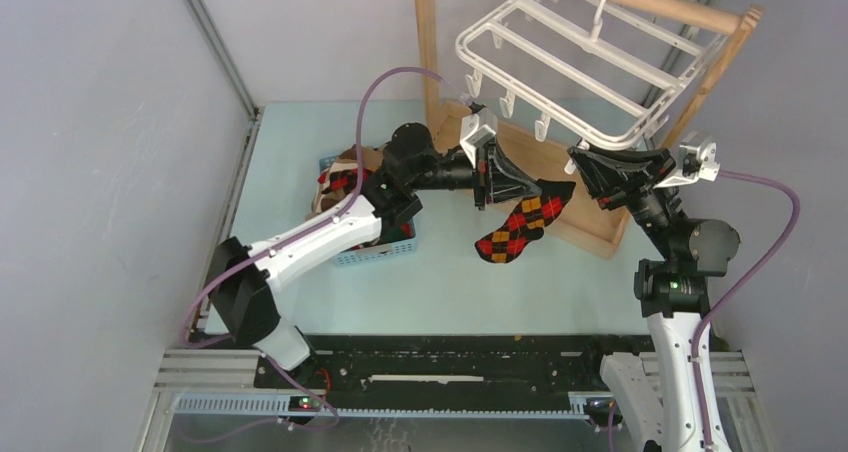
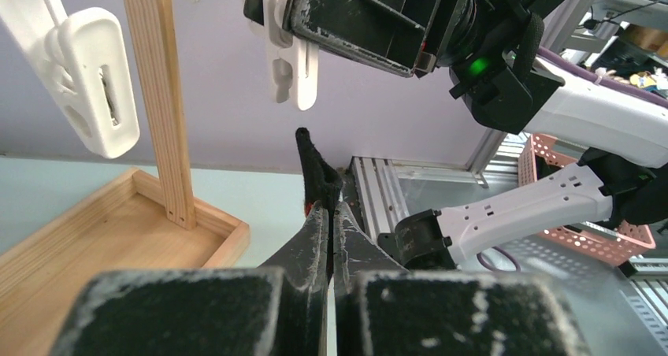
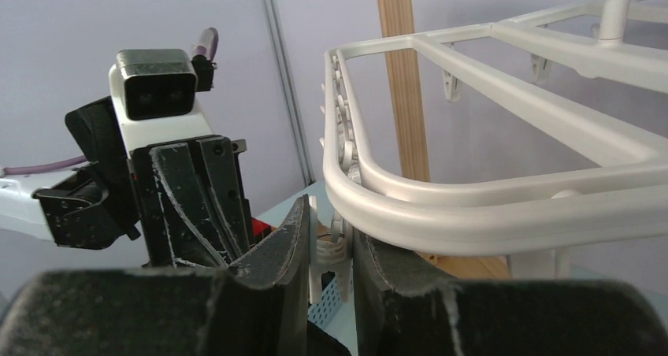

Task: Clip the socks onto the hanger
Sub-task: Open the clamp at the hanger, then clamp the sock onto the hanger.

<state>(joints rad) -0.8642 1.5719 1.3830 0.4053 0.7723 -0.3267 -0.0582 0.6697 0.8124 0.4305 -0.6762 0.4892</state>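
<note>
- Pinching black argyle fabric sock (image 1: 520, 227) tight with left black two-finger gripper (image 2: 330, 210), toe hanging down.
- Squeezing small white plastic clip (image 3: 317, 271) under white rectangular plastic hanger frame (image 3: 488, 206) between narrowed right gripper (image 3: 329, 234) fingers.

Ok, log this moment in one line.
left gripper: shut on argyle sock | right gripper: squeezing hanger clip | sock: not yet clipped

**Surfaces in your views**

You're looking at a soft, matt knit sock (image 1: 520, 227) against the smooth, glossy white plastic of the hanger (image 1: 580, 67) and its clip (image 3: 327, 254). The stand (image 2: 165, 112) is bare pale wood with a layered edge. The black fingers (image 2: 307, 246) of your left gripper (image 2: 332, 206) and right gripper (image 3: 331, 222) look matt, rough and scuffed whitish. The basket (image 1: 380, 255) is blue plastic mesh.
</note>
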